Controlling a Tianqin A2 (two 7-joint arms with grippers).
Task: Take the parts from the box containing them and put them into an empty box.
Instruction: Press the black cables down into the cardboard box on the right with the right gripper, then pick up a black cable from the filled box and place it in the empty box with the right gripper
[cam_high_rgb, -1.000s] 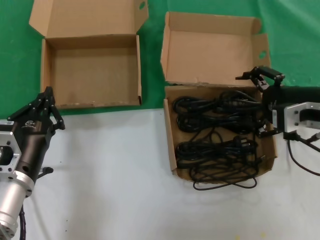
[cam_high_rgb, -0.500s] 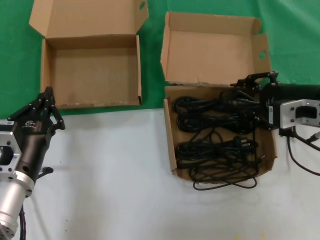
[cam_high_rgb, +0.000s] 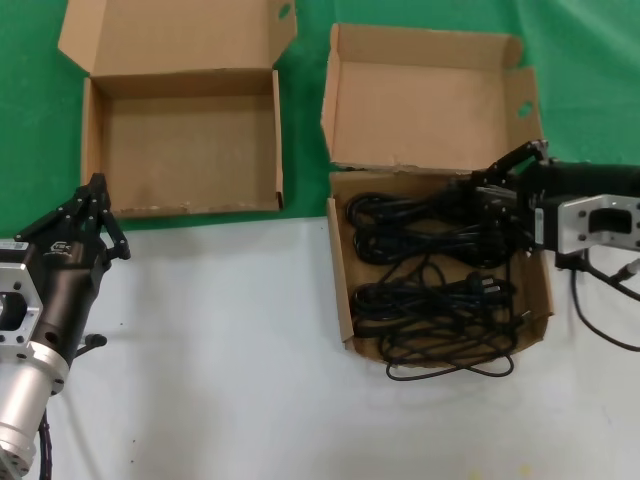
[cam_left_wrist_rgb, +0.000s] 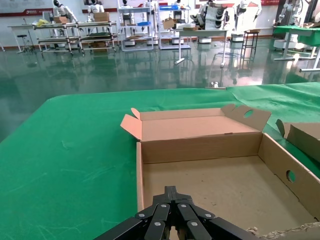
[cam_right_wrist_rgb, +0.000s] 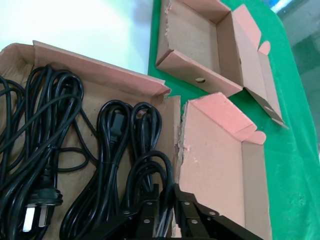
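Black coiled power cords (cam_high_rgb: 425, 300) lie in the brown box with the ragged lid fold (cam_high_rgb: 339, 285) on the right of the head view. My right gripper (cam_high_rgb: 483, 192) reaches in from the right, low over the back bundle (cam_high_rgb: 400, 215), and is closing on a cord. In the right wrist view, cord strands (cam_right_wrist_rgb: 145, 172) run between its fingers (cam_right_wrist_rgb: 166, 194). The empty box (cam_high_rgb: 185, 150) stands open at the back left, with nothing inside. My left gripper (cam_high_rgb: 96, 192) waits shut near that box's front left corner, with its tips (cam_left_wrist_rgb: 170, 192) pointing into the box (cam_left_wrist_rgb: 220, 185).
One cord loop (cam_high_rgb: 450, 370) spills over the full box's front wall onto the white table (cam_high_rgb: 220, 350). Green cloth (cam_high_rgb: 30, 120) covers the back. My arm's thin cable (cam_high_rgb: 600, 330) hangs right of the box. Both lids (cam_high_rgb: 170, 35) stand open behind.
My right gripper, open above the box's right edge a second ago, has turned, shifted a little sideways and begun closing on a cord. The left arm has not moved.
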